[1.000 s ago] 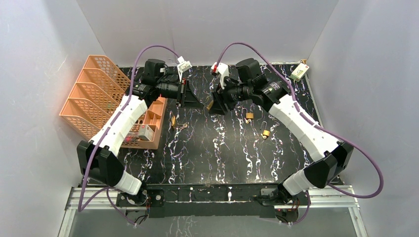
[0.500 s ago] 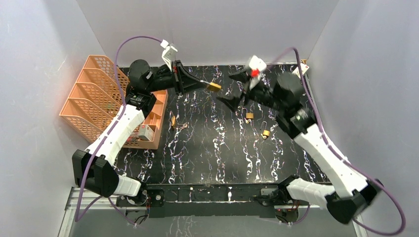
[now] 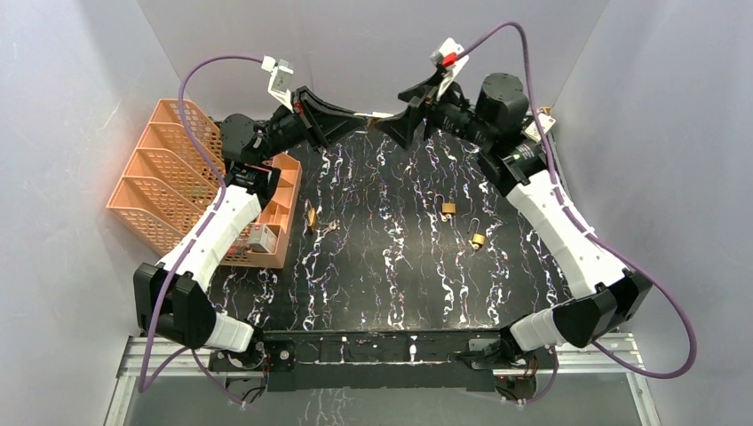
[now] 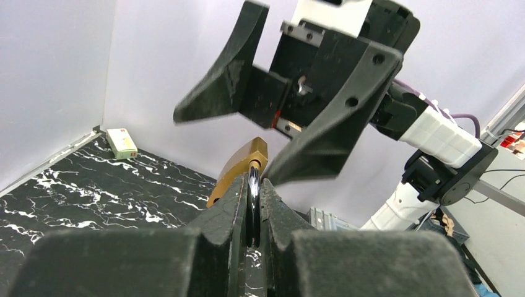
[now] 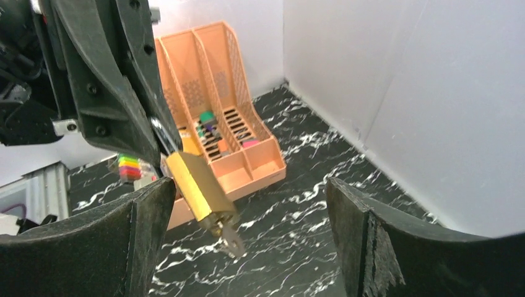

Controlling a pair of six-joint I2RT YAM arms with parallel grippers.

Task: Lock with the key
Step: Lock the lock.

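Left gripper (image 4: pixel 251 185) first: fingers clamped tight on the steel shackle (image 4: pixel 253 204) of a brass padlock (image 4: pixel 238 167). The lock's body pokes out past the fingertips, tilted, well above the table (image 3: pixel 382 266). On the right wrist view a silver key (image 5: pixel 230 241) sits in the padlock's lower end. Whether the shackle is pushed home, I can't tell.

Facing it, the right gripper (image 5: pixel 247 182) has its jaws spread wide and holds nothing. One finger stands on each side of the padlock, neither touching it, and the key hangs in the gap between them.

Writing? No brand shows on the brass faces. The small white box (image 4: pixel 122 143) by the far right corner of the table has a label with a red patch, too small to read.

Now the arms. The left one climbs from its base at the near left, its forearm running up beside the orange file organiser (image 3: pixel 169 169) and its wrist bent to point right. The right one rises from the near right along the table's right side, its wrist turned left. The two grippers meet tip to tip, high up by the back wall.

Down on the black marbled top lie two more brass padlocks (image 3: pixel 448 209) (image 3: pixel 478 240), near each other right of centre. A third small brass piece (image 3: pixel 311 217) lies just beside the organiser's front corner.
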